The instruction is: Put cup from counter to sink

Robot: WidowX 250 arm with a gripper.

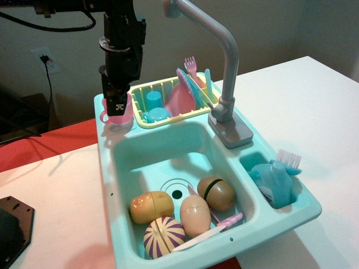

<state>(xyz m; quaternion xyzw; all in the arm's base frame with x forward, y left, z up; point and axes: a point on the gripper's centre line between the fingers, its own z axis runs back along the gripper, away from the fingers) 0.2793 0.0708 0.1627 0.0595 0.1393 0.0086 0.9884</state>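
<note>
The pink cup (119,116) with its loop handle to the left stands at the back left corner of the teal counter (102,140), next to the yellow rack. My black gripper (116,102) comes straight down onto it, with its fingers at the cup's rim; the upper part of the cup is hidden behind them. The cup's base looks to be on the ledge. The teal sink (168,154) lies in front and to the right of the cup, with its round drain (177,194) and tall grey faucet (224,67).
Several toy foods lie in the basin: a yellow potato (151,205), a beige egg shape (194,215), a brown-green piece (216,193), a purple striped piece (164,236) and a knife (202,232). A yellow dish rack (168,103) holds blue cups, plates and cutlery. A blue bottle and brush (273,179) sit in the right compartment.
</note>
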